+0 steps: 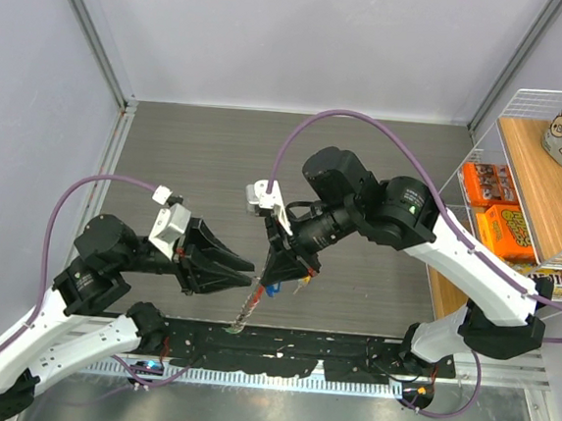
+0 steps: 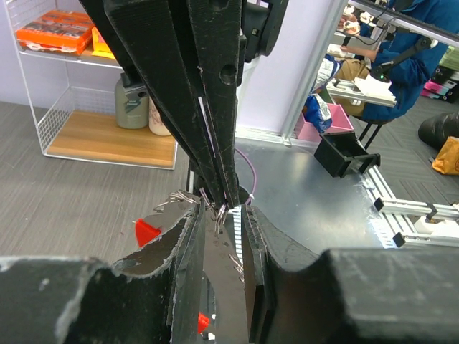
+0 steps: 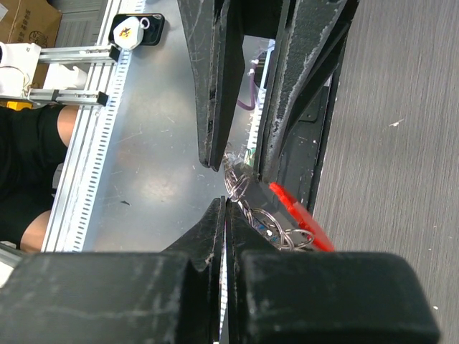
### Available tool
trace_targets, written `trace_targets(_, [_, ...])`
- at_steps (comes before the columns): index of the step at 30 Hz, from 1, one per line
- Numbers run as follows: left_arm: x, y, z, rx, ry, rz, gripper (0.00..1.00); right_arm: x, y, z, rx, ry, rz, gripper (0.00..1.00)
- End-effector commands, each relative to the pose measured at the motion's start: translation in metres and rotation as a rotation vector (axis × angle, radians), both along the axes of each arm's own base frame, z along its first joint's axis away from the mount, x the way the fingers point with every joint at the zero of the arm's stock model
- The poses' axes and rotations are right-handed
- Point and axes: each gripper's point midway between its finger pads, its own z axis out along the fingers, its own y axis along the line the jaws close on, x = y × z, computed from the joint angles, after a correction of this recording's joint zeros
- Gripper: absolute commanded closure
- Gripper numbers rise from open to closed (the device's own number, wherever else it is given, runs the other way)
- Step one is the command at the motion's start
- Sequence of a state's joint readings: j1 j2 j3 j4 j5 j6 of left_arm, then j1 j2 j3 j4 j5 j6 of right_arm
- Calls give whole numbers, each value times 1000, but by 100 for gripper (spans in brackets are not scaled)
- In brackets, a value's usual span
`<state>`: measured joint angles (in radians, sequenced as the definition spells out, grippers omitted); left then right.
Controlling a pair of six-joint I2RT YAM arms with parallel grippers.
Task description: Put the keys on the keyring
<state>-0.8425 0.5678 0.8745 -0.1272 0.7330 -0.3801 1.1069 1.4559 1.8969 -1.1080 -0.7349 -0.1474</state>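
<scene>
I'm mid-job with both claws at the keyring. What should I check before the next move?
1. Right claw shut on the keyring: ok, tips closed at the ring.
2. Left claw open around the ring: ok, a finger on each side with a gap showing.
3. Chain hanging free below the claws: ok.
4. Red tag outside the left claw's gap: ok.
5. Key lined up with the ring's split: cannot tell, too small.
6. Clearance between the two claws' fingers: cannot tell, they sit very close.

Thin metal keyring (image 3: pixel 237 184), silvery chain (image 1: pixel 246 311) dangling, colour-tagged keys (image 1: pixel 274 289) bunched just beside it
</scene>
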Motion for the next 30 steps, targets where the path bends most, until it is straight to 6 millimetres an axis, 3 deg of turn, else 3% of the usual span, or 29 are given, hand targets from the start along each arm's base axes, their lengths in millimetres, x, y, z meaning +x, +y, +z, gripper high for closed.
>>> trace_targets(1, [0, 1, 5, -12, -21, 5, 68, -2, 2, 24, 79, -42, 8, 95])
trace_targets(15, [-4, -1, 2, -8, -3, -30, 72, 5, 12, 34, 95, -55, -15, 95])
trace_targets(18, [-5, -1, 4, -9, -3, -34, 80, 6, 13, 37, 97, -54, -14, 94])
trace_targets(22, [-5, -1, 2, -5, 0, -36, 100, 6, 13, 36, 94, -54, -16, 95])
trace_targets(30, [5, -2, 4, -19, 2, 24, 100, 3, 11, 36, 101, -58, -5, 95])
